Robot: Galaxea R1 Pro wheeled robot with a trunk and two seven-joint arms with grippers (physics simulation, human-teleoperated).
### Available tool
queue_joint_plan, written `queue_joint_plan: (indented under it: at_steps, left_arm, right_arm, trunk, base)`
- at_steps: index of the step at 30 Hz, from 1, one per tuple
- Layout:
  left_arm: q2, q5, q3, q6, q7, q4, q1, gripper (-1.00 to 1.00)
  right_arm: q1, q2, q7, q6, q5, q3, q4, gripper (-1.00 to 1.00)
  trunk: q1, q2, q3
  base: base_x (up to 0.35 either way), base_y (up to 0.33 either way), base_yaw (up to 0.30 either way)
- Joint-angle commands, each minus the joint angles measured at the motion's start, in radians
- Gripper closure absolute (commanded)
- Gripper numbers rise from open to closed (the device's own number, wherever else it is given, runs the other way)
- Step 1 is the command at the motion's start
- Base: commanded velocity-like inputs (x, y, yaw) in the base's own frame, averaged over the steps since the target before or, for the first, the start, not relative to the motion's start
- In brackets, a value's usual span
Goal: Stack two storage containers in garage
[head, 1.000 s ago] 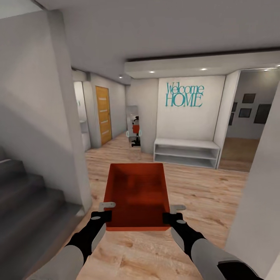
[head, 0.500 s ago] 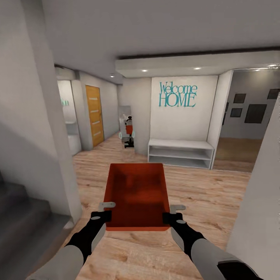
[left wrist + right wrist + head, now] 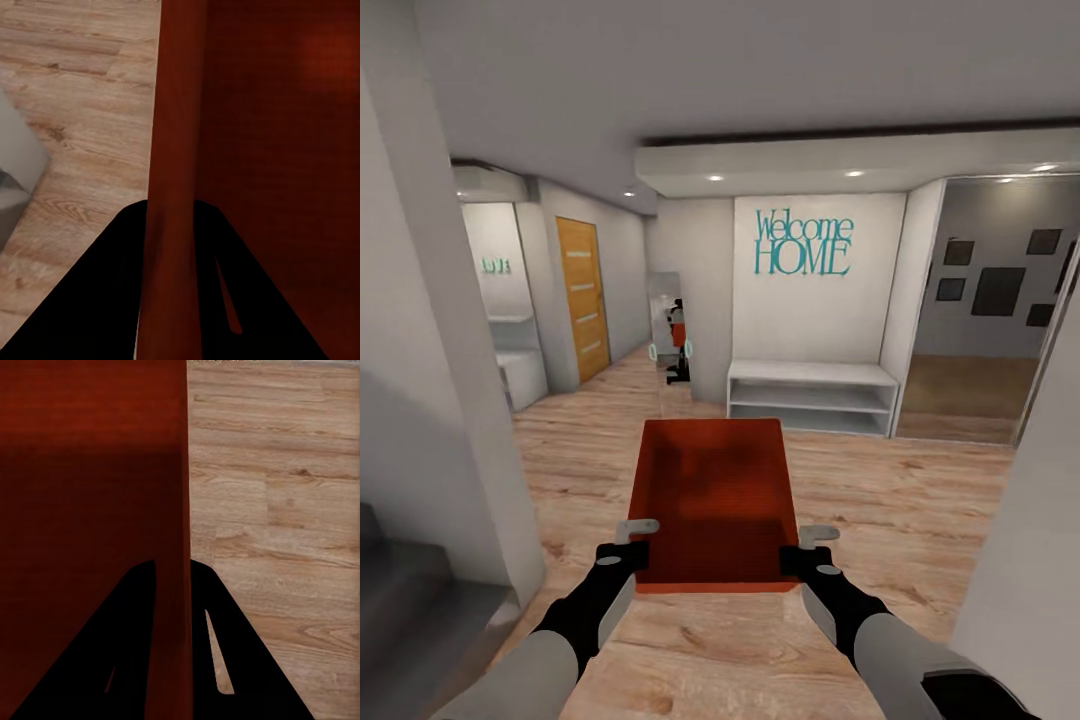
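Note:
One orange-red storage container (image 3: 715, 495) hangs level in front of me above light wood plank flooring (image 3: 920, 500), open side up and empty. My left gripper (image 3: 630, 542) is shut on its left wall near the near corner. On the opposite side, my right gripper (image 3: 810, 550) is shut on the right wall. The left wrist view has the dark fingers of the left gripper (image 3: 171, 214) straddling the container's wall (image 3: 176, 135). In the right wrist view, the right gripper (image 3: 172, 570) pinches the container's wall (image 3: 184, 472) the same way.
A white pillar (image 3: 450, 420) stands close on the left with grey stairs (image 3: 400, 600) at its foot. A white wall corner (image 3: 1030, 560) is close on the right. Ahead are a white bench shelf (image 3: 810, 395), a mirror (image 3: 666, 330) and an orange-wood door (image 3: 580, 295).
The whole view has shifted as the camera moved: pillar and stairs slid left and down, and the hallway looks wider. The container and both grippers keep the same place in the picture.

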Motion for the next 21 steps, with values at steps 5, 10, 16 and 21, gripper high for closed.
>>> queue_joint_plan:
  at_steps: [5, 10, 16, 21]
  left_arm:
    - [0.012, 0.019, -0.007, 0.008, 0.051, 0.0, 0.001, 1.0]
    - [0.012, 0.022, -0.007, 0.01, 0.053, 0.001, 0.001, 1.0]
    - [0.012, 0.023, -0.007, 0.013, 0.053, 0.001, 0.0, 1.0]
    - [0.012, 0.023, -0.006, 0.014, 0.053, 0.002, 0.001, 1.0]
  right_arm:
    - [-0.001, -0.005, -0.082, -0.036, 0.012, -0.012, -0.002, 1.0]
    - [0.0, -0.005, -0.082, -0.036, 0.012, -0.012, -0.002, 1.0]
    - [-0.001, -0.004, -0.082, -0.036, 0.012, -0.012, -0.002, 1.0]
    - [-0.001, -0.005, -0.082, -0.036, 0.012, -0.012, -0.003, 1.0]
  trunk:
    - [0.001, -0.001, 0.0]
    - [0.001, -0.001, 0.0]
    - [0.001, -0.001, 0.0]
    - [0.001, -0.001, 0.0]
  base:
    - [0.048, 0.0, -0.001]
    - [0.091, 0.0, 0.0]
    - [0.289, 0.0, 0.0]
    - [0.32, 0.0, 0.0]
